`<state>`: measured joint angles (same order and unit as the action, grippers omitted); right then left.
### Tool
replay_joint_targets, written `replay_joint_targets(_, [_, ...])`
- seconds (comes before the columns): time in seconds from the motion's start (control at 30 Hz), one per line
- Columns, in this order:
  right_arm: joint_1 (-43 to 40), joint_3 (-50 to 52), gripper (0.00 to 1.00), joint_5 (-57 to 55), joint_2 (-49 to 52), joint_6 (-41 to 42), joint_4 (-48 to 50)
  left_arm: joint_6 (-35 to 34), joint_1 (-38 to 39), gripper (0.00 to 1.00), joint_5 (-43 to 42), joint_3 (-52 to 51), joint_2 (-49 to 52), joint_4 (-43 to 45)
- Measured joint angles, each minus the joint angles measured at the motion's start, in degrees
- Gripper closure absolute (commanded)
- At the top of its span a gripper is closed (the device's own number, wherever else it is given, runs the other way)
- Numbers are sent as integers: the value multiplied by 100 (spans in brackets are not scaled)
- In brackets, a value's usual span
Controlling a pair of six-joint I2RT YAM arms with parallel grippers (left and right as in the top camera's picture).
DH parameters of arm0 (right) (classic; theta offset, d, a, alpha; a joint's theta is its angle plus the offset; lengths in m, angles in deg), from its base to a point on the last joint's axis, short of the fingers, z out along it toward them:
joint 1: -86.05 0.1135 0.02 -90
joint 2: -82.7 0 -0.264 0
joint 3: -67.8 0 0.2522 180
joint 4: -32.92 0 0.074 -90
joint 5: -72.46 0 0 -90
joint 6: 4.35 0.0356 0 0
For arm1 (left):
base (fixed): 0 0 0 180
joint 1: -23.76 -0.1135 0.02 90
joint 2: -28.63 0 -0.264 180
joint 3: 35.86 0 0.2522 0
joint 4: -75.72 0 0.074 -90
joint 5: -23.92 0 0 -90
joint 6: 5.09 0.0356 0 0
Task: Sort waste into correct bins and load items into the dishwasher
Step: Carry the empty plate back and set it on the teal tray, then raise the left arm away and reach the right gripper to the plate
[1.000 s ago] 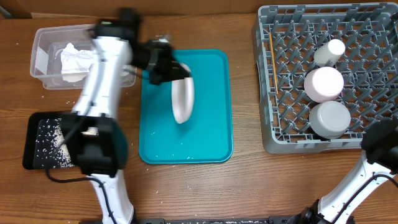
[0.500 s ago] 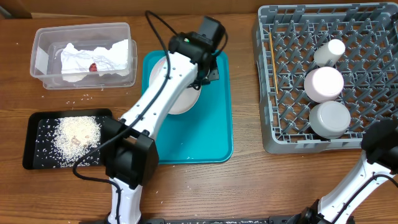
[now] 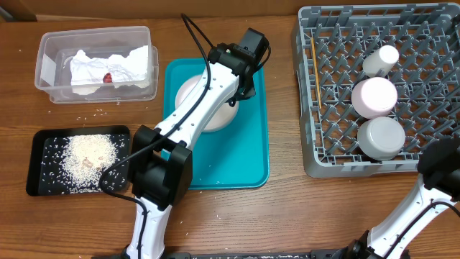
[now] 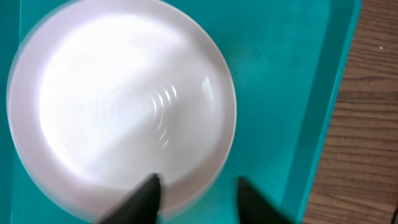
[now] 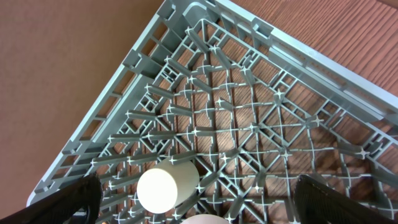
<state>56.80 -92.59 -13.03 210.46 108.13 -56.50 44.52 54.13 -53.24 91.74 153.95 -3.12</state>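
Left gripper point(image 4: 196, 200) hangs over the teal tray point(image 3: 251, 158), fingers point(image 4: 144, 198) spread. One tip is over the near rim of the round pale pink plate point(image 4: 124, 106), the other over bare teal just beside it, so the rim sits in the gap and is not pinched. The plate is still settling onto the tray, right under and ahead of the gripper, and the tray's raised edge and wood table point(image 4: 367, 124) are off to its side.

Well away from this gripper:
- the clear tub point(image 3: 54, 39) with the crumpled napkin point(image 3: 90, 66) and red sachet point(image 3: 107, 77) inside – sachet print too small to read
- the black tray point(image 3: 37, 147) heaped with rice point(image 3: 86, 152)
- stray grains point(image 3: 93, 113) on the table between the two

Right gripper point(image 5: 199, 202) is spread wide above a corner of the grey dish rack point(image 5: 205, 81). The white cup point(image 5: 166, 186) lies on the pegs directly below it. Overhead also shows the pink saucer point(image 3: 374, 97), pale bowl point(image 3: 381, 137) and chopsticks point(image 3: 314, 61) in the rack – chopsticks along its far side from this gripper.
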Motion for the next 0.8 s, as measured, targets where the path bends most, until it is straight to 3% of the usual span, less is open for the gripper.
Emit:
replay_joint_targets(0.07, [0, 0, 0, 22, 0, 0, 11, 15, 0, 26, -11, 0, 7, 26])
replay_joint_targets(0.27, [0, 0, 0, 625, 0, 2, 136, 232, -2, 26, -13, 46, 7, -48])
replay_joint_targets(0.53, [153, 0, 0, 2929, 0, -63, 470, 354, -350, 19, -15, 1353, 17, -603])
replay_joint_targets(0.63, [605, 20, 0, 3298, 0, -317, 299, 376, -778, 13, -13, 1991, -7, -866])
replay_joint_targets(0.7, [1069, 87, 0, 3307, 0, -586, 177, 413, -1137, 0, -9, 2323, -37, -1056])
replay_joint_targets(0.8, [2020, 186, 0, 2953, 26, -951, -20, 415, -1727, 0, -2, 2634, -109, -1215])
